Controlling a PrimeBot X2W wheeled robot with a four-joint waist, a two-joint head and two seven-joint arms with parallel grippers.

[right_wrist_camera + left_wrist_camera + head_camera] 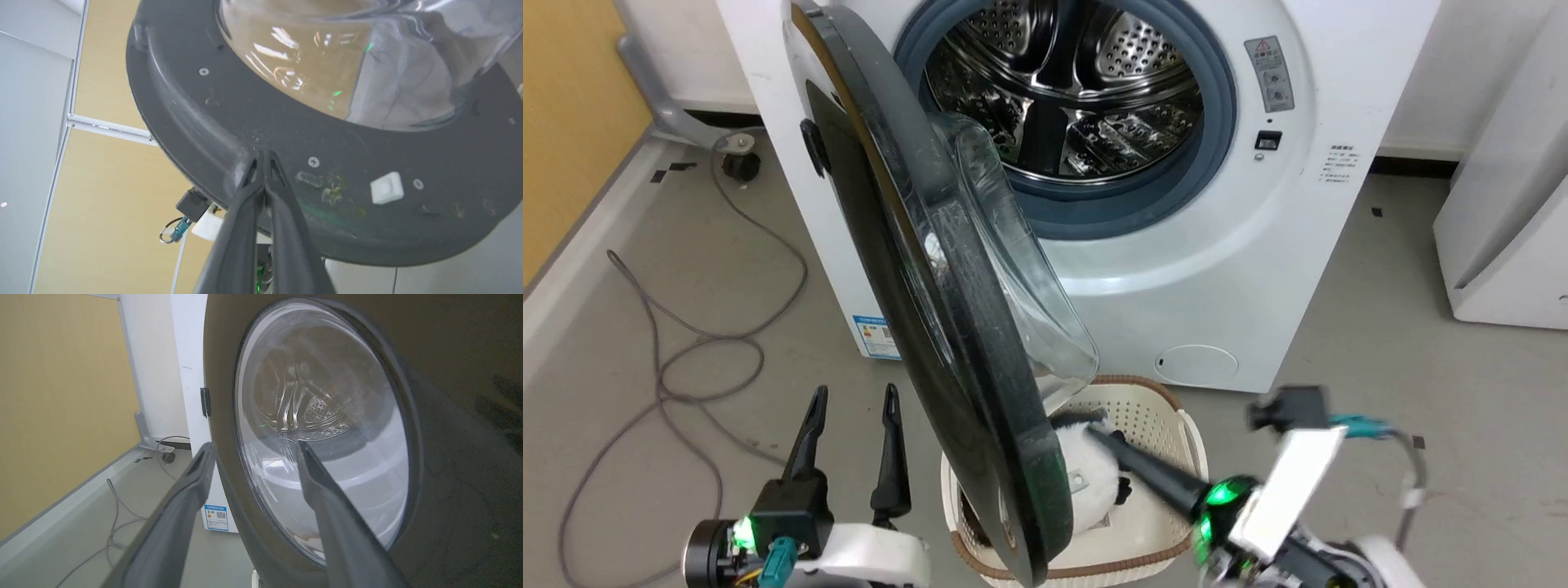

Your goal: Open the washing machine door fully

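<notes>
- The washing machine door [890,245] hangs from the left side of the washing machine [1225,269]. It sticks out from the front, about half open.
- The right gripper [263,157] is pinched tight with nothing in it. Its tips are a short gap away from the door's dull grey inside, close to the rim, on the side that faces the washing machine.
- The left gripper [856,392] has its fingers spread and holds nothing. It hovers by the door's shiny side, the one turned away from the washing machine (I cannot tell if it touches).
- The thin tips could slide off that smooth grey face if the push goes crooked. Then the door might stop short of wide open.
- The door will likely swing toward the left gripper, so it could bump it.
- A laundry basket [1156,420] with a fluffy white plush toy [1086,482] sits on the floor just in front of the washing machine, under the door. The right arm could knock it.
- The door is big and round, glossy black outside. A clear glass bowl bulges from its middle toward the washing machine. Its grey inside has small screws and a little white block.
</notes>
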